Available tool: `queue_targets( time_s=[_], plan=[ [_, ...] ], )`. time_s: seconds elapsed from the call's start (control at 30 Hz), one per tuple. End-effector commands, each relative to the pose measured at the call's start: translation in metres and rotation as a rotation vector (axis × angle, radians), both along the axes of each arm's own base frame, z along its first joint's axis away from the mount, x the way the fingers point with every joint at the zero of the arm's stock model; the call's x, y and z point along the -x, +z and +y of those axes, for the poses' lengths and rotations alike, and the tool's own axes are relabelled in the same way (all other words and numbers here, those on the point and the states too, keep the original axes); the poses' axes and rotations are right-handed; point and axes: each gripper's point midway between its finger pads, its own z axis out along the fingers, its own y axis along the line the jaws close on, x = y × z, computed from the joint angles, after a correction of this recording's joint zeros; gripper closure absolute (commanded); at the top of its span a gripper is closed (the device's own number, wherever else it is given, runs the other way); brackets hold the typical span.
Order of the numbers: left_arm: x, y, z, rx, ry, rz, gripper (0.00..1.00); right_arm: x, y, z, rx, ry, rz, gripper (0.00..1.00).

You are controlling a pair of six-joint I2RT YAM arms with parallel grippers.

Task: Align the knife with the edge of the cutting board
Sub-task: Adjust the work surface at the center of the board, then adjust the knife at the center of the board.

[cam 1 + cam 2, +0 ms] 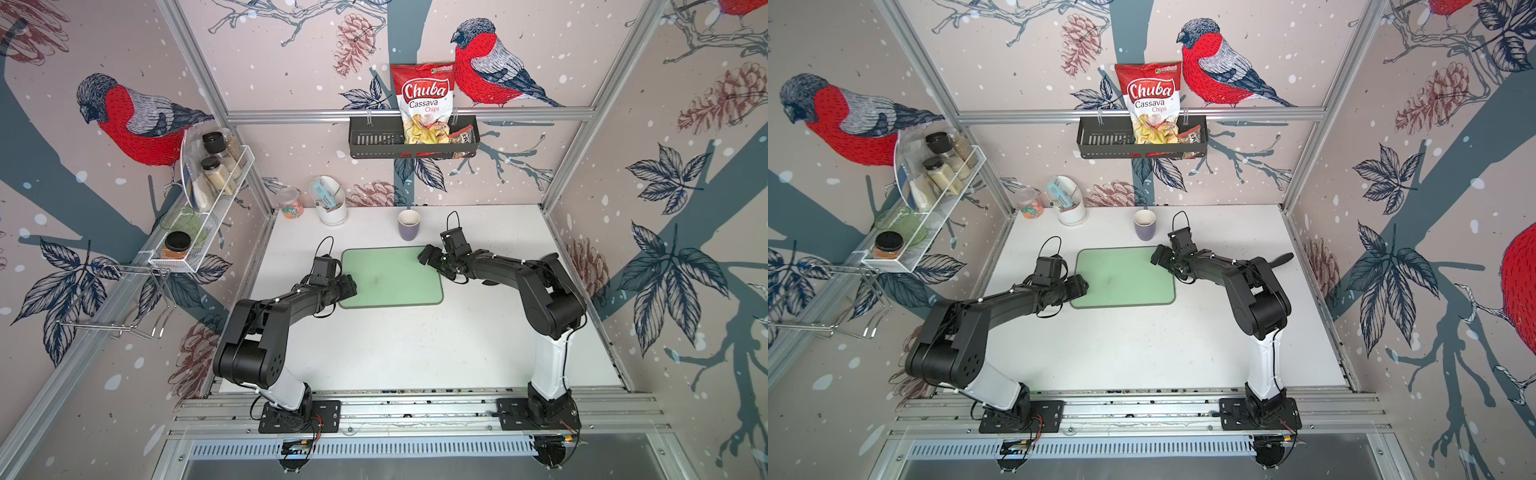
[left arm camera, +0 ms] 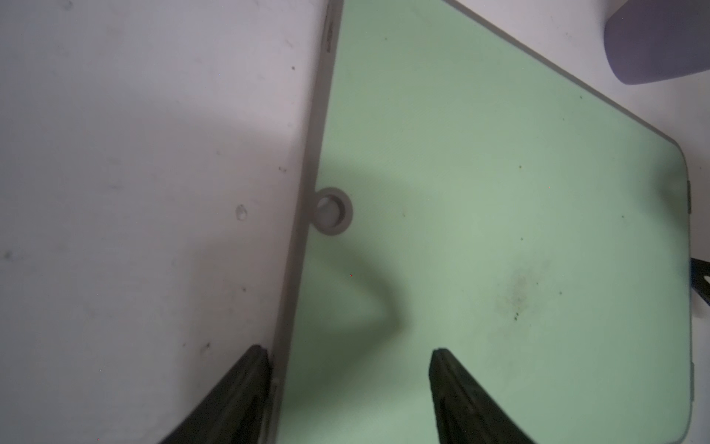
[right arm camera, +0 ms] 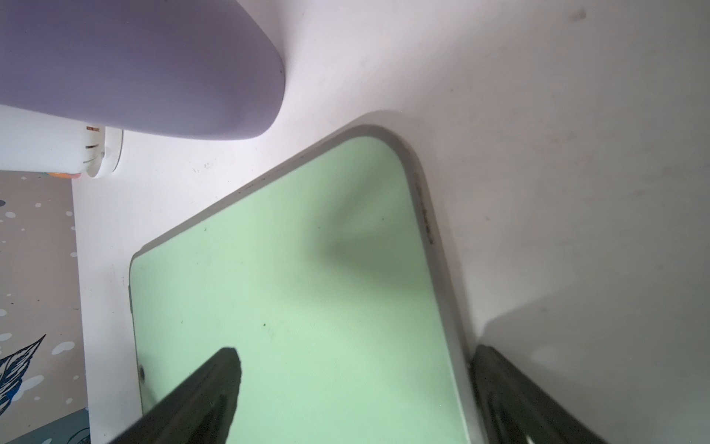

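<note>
The pale-green cutting board (image 1: 395, 278) (image 1: 1129, 278) lies flat in the middle of the white table. My left gripper (image 1: 349, 286) (image 2: 347, 350) is open and straddles the board's left rim near the small hole (image 2: 330, 211), one finger over the table and one over the board. At the far right corner my right gripper (image 1: 428, 255) (image 3: 357, 350) is open across the board's right rim (image 3: 442, 288). Nothing is held. The knife is mostly hidden behind the right arm; its black handle's rounded end (image 1: 1282, 259) shows in a top view.
A purple cup (image 1: 408, 224) (image 3: 134, 65) stands just behind the board's far edge. A white utensil holder (image 1: 332, 208) and a candy jar (image 1: 289, 203) sit at the back left. Wall racks hang on the left and back walls.
</note>
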Motion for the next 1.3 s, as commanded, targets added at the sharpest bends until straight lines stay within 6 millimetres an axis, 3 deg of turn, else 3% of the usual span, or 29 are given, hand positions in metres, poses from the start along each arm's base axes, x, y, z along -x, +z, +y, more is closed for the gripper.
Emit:
queue_targets(
  time_s=[0.0,0.27,0.3,0.37,0.4,0.53,0.67,0.73,0.87,1.07,1.17,1.27],
  plan=[
    [0.029,-0.022,-0.004,0.012,-0.027,0.153,0.30,0.042,-0.027,-0.002,0.004,0.005,0.198,0.04],
    [0.028,-0.022,-0.001,-0.004,-0.017,0.153,0.27,0.036,-0.027,-0.012,0.019,-0.020,0.192,0.02],
    [0.027,-0.021,-0.001,-0.009,-0.016,0.149,0.23,0.034,-0.026,-0.015,0.031,-0.025,0.190,0.00],
    [0.025,-0.020,0.004,-0.032,0.004,0.142,0.06,0.029,-0.022,-0.026,0.083,-0.049,0.165,0.00],
    [0.024,-0.019,0.009,-0.050,0.023,0.139,0.04,0.024,-0.018,-0.033,0.117,-0.059,0.145,0.00],
    [0.017,-0.006,0.025,-0.134,0.075,0.114,0.04,-0.001,0.014,-0.068,0.216,-0.098,0.050,0.00],
    [0.017,0.020,0.047,-0.215,0.160,0.041,0.03,-0.024,0.046,-0.100,0.287,-0.058,-0.028,0.00],
    [0.022,0.038,0.054,-0.213,0.204,-0.021,0.04,-0.033,0.053,-0.115,0.322,0.005,-0.050,0.00],
    [0.043,0.056,0.051,-0.135,0.216,-0.117,0.04,-0.049,0.056,-0.165,0.436,0.031,-0.067,0.00],
    [0.073,0.055,0.045,-0.077,0.174,-0.147,0.04,-0.088,0.066,-0.236,0.449,-0.095,-0.062,0.00],
    [0.081,0.048,0.057,-0.134,0.200,-0.145,0.04,-0.102,0.058,-0.261,0.455,-0.127,0.015,0.00],
    [0.082,0.046,0.057,-0.135,0.198,-0.137,0.04,-0.105,0.037,-0.289,0.460,-0.203,0.110,0.00]
  ],
)
